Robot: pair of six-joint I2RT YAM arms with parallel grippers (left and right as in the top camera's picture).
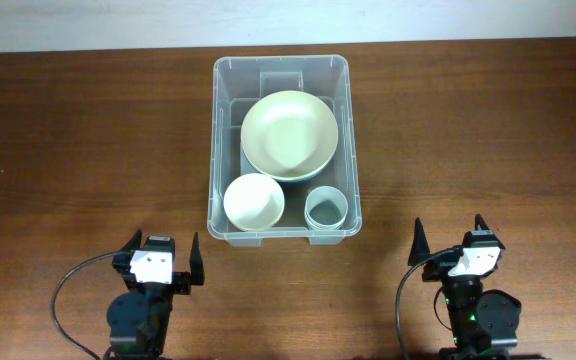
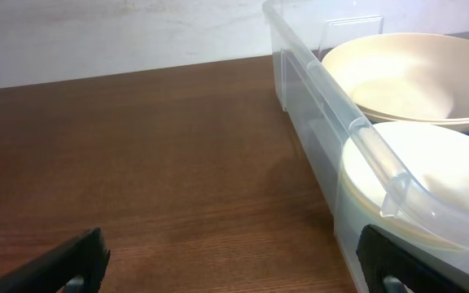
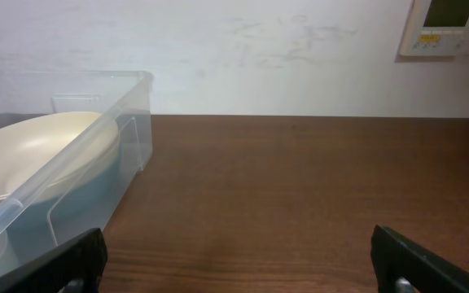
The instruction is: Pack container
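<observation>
"Where's everything?"

"The large clear plastic rectangular container [image 1: 214, 140] sits mid-desk, nearer the far edge. My left gripper [image 1: 166, 240] and right gripper [image 1: 448, 224] hang spread, empty, by the near edge."

"Risk?"

"Reaching in, I could clip its rim and shove it."

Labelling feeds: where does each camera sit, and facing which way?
Overhead: above the table, looking straight down on the container; left gripper and right gripper show below.
Left wrist: low, facing the wall along the container's left side; own fingers show.
Right wrist: same, along its right side; own fingers show.
Wrist views share the large bowl.
</observation>
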